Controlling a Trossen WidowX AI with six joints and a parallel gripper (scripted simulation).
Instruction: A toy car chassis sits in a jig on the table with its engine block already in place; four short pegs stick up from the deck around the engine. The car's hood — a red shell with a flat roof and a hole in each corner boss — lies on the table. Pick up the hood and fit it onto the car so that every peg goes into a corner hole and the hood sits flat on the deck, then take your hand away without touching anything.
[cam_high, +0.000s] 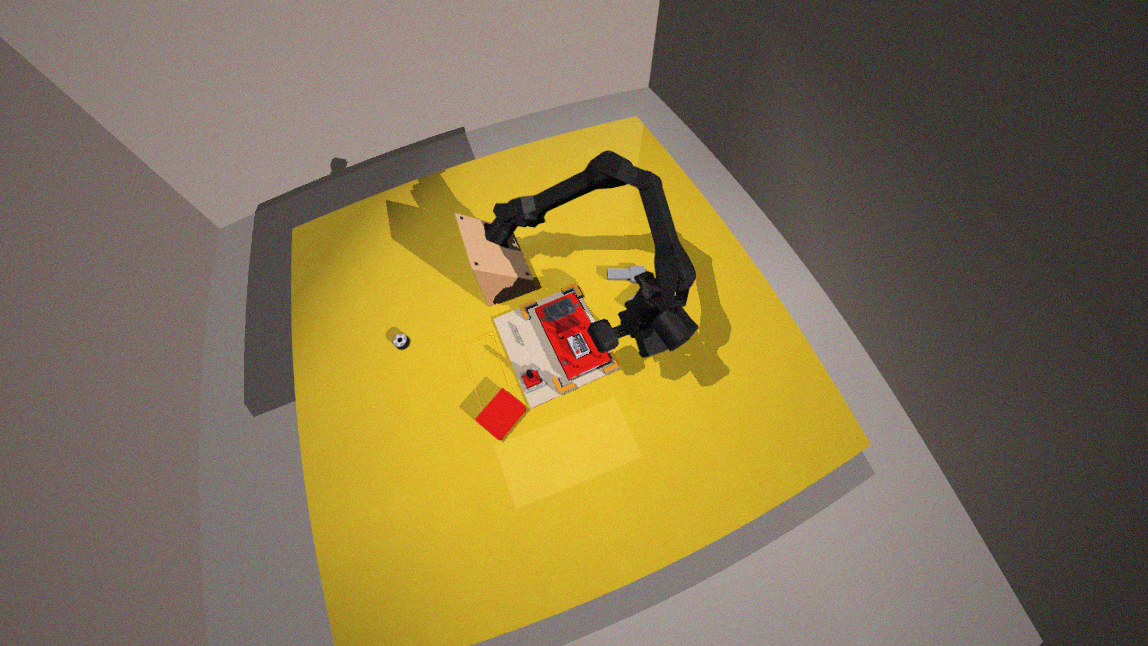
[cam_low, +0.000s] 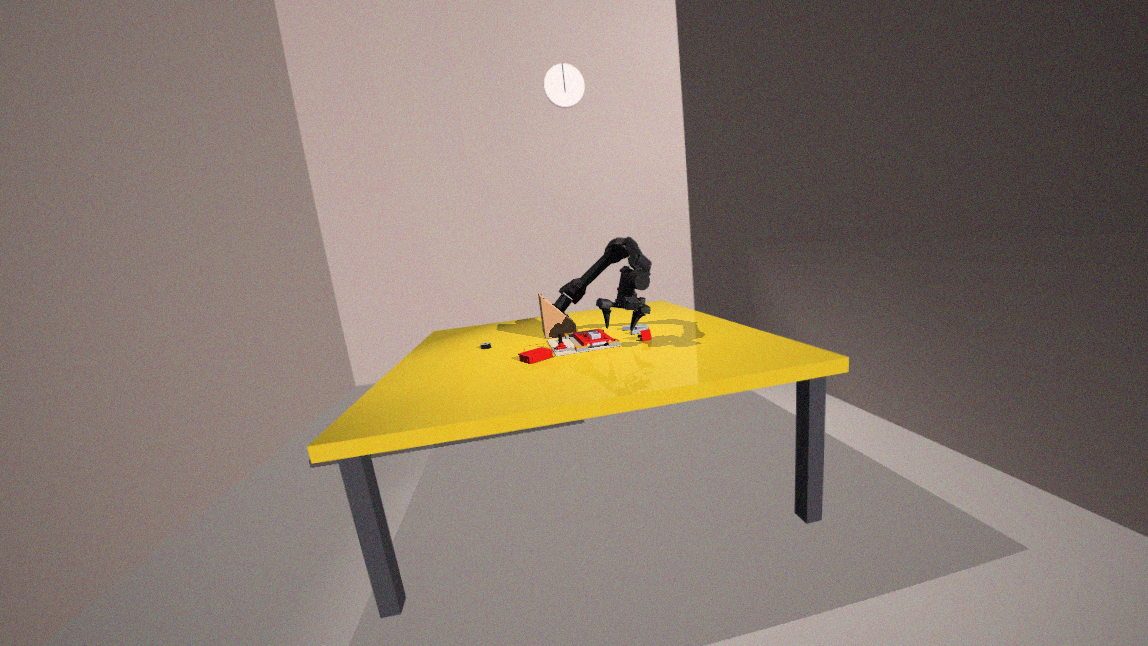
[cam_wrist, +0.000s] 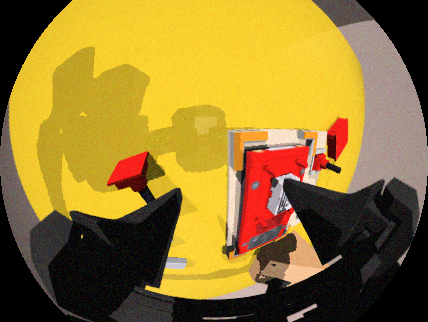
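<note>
The hood (cam_high: 500, 413) (cam_low: 536, 355) (cam_wrist: 340, 137) is a red block-like shell on the table, beside the jig's corner. The red car chassis (cam_high: 590, 365) (cam_wrist: 280, 157) sits in the cream jig (cam_high: 525, 353) (cam_wrist: 285, 136), which has orange corners. The grey engine block (cam_high: 578, 345) (cam_wrist: 276, 200) is on its deck, with short red pegs around it. My gripper (cam_high: 622, 309) (cam_low: 620, 326) (cam_wrist: 234, 189) is open and empty above the table, at the chassis side away from the hood. One finger overlaps the chassis in the top view. The hood's corner holes cannot be made out.
A small red part with a black stem (cam_low: 646, 335) (cam_wrist: 131, 169) lies near the gripper. A similar part (cam_high: 530, 377) (cam_wrist: 322, 162) stands on the jig. A grey piece (cam_high: 624, 273) (cam_wrist: 176, 263), a tilted tan board (cam_high: 489, 265) (cam_low: 553, 317) and a small black ring (cam_high: 400, 340) (cam_low: 485, 346) are also there.
</note>
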